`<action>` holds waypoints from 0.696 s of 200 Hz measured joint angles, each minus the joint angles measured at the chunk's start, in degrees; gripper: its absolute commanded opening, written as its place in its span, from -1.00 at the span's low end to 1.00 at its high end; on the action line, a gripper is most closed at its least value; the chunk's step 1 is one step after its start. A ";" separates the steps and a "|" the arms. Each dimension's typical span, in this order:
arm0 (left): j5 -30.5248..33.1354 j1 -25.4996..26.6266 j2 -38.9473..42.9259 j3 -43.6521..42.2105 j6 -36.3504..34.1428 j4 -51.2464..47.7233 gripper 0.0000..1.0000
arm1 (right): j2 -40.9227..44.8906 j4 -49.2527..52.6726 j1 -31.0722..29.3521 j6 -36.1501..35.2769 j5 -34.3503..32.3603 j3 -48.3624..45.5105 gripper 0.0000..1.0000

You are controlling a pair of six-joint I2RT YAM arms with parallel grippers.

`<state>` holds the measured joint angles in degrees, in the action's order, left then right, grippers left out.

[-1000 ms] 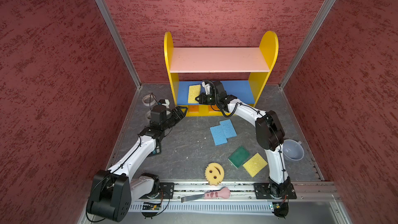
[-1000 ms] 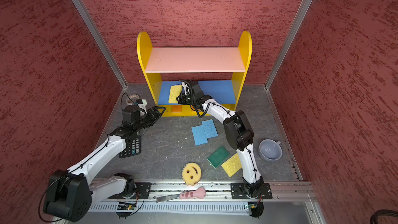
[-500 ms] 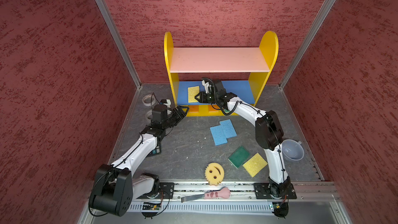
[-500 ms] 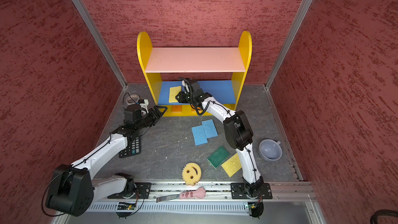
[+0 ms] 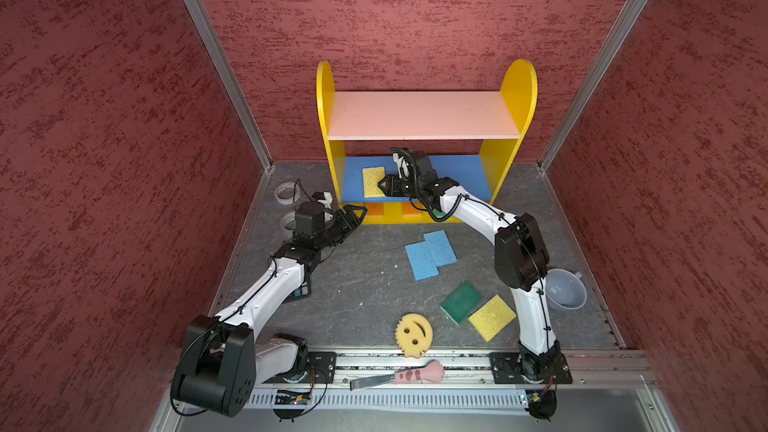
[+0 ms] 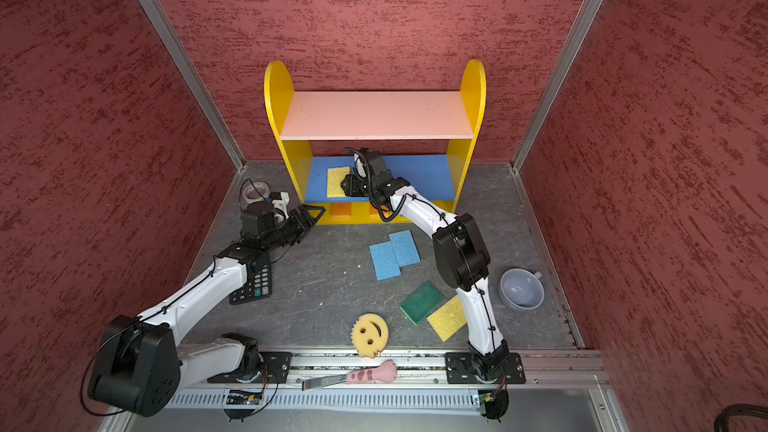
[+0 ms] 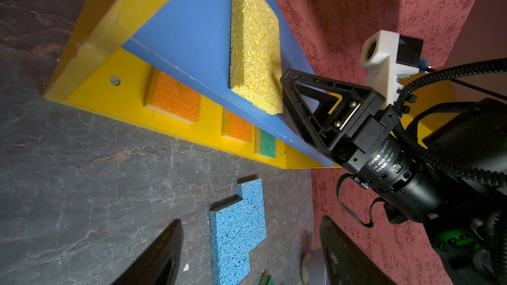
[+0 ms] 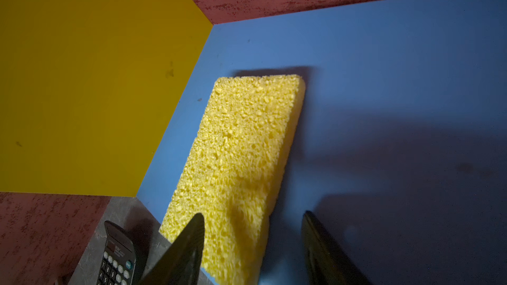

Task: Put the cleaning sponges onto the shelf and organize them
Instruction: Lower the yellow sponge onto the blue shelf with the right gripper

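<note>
The shelf [image 5: 424, 118] stands at the back. A yellow sponge [image 5: 372, 181] [image 8: 241, 146] lies flat on its blue board [image 5: 457, 176], at the left end. My right gripper [image 5: 384, 187] [image 8: 254, 213] is open at the sponge's near right corner, with one finger over it and not gripping it. Two orange sponges [image 7: 172, 97] and a green one [image 7: 267, 143] sit on the yellow base. Two blue sponges [image 5: 430, 253], a green one [image 5: 461, 302], a yellow one [image 5: 491, 317] and the smiley sponge [image 5: 414, 334] lie on the floor. My left gripper [image 5: 357, 214] [image 7: 251, 220] hovers open and empty before the shelf's left foot.
A grey cup [image 5: 566, 288] stands at the right beside the right arm. A calculator [image 6: 253, 282] lies under the left arm, and tape rolls [image 5: 284, 193] sit left of the shelf. A pink cat-paw tool [image 5: 415, 374] rests on the front rail. Red walls close in on three sides.
My right gripper has opened and let go of the yellow sponge, which now lies on the blue board. The left arm has barely moved.
</note>
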<state>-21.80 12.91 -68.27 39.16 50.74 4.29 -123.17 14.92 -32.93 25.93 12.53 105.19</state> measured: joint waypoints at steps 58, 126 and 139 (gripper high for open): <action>0.00 0.00 0.42 -0.33 0.02 -0.17 0.56 | 0.04 -0.07 -0.39 0.55 1.31 -0.24 -0.07; 0.26 0.00 0.42 -0.98 0.02 -0.37 0.57 | -0.11 -0.17 -1.05 0.70 3.15 -0.24 -0.12; 0.24 0.00 0.42 -1.07 0.02 -0.35 0.57 | -0.17 -0.33 -1.07 0.79 3.56 -0.24 -0.13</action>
<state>-21.56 12.91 -67.85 38.09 50.76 3.95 -123.35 14.59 -34.00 26.72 16.10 104.95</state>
